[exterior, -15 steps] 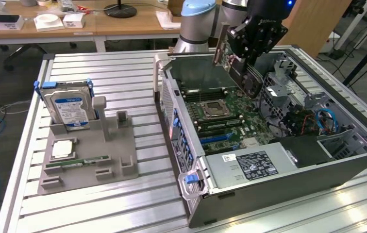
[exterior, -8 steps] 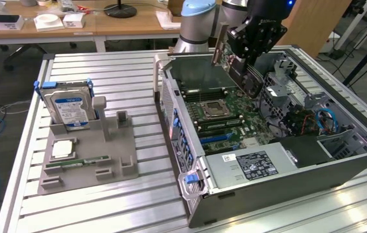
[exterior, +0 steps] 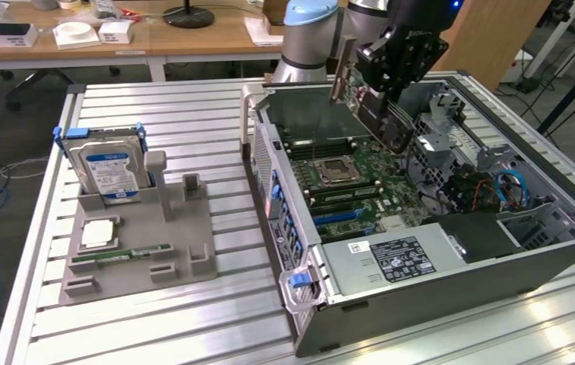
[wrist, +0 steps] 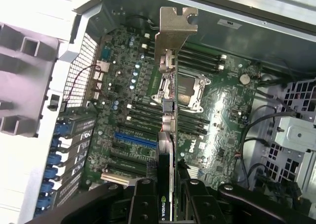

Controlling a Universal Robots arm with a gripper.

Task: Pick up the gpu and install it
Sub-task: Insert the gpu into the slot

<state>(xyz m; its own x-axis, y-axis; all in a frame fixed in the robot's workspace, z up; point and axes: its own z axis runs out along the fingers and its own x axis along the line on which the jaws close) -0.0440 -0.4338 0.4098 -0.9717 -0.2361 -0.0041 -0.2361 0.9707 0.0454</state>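
The tool (exterior: 389, 80) is closed on the gpu (exterior: 377, 114), its fingers (wrist: 143, 204) pressed against the two flat faces of the card. The card is held in the upper middle of the exterior view, above the open computer case (exterior: 561, 228) and not touching anything in it.

The gpu hangs on edge, slightly tilted, with its long side pointing down into the case. This probably keeps the connector edge facing the motherboard (exterior: 369, 163) so it can go straight into a slot. The wrist view looks along the thin edge of the card (wrist: 168, 150). The silvery end bracket (wrist: 176, 26) is at the far end of the card, towards the plain long side wall of the case. Gripping the faces near one end leaves the lower edge and the bracket free.

Below the card lie the processor socket (exterior: 333, 171), the dark memory slots and a blue expansion slot (wrist: 136, 139). The card is not seated in any of them.

On the exterior view's left, well apart from the case, a grey holder (exterior: 181, 251) stands on the ribbed tabletop (exterior: 166, 114). It keeps the hard drive (exterior: 110, 171) upright and the memory stick (exterior: 120, 255) lying flat, each in its own recess, likely so that each part sits in a known place.
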